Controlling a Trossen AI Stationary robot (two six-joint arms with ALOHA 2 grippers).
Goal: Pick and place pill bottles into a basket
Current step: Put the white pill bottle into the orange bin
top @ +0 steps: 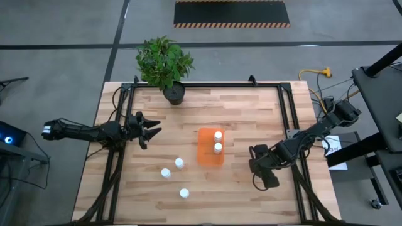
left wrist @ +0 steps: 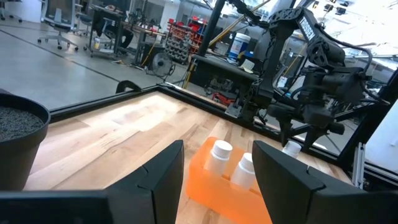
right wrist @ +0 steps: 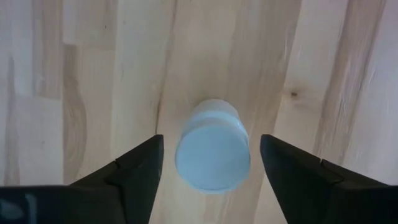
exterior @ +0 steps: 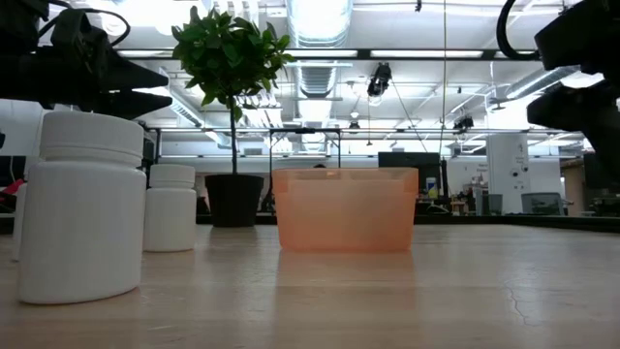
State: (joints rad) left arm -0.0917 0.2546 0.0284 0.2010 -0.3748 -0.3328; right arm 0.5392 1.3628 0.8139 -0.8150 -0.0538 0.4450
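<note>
Left hand [top: 152, 130] hovers over the counter's [top: 251, 113] left side, fingers spread, pinching nothing. Three pill bottles [top: 179, 163] stand loose on the counter, left of and in front of the orange basket [top: 207, 154]. Basket mid-counter, two bottles [top: 218, 135] inside. Right hand [right wrist: 211, 165] points straight down, fingers spread around one upright bottle [right wrist: 212, 154], not touching.

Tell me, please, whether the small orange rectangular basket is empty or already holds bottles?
Partly filled: the small orange rectangular basket holds two white-capped pill bottles, standing upright along one side.
</note>
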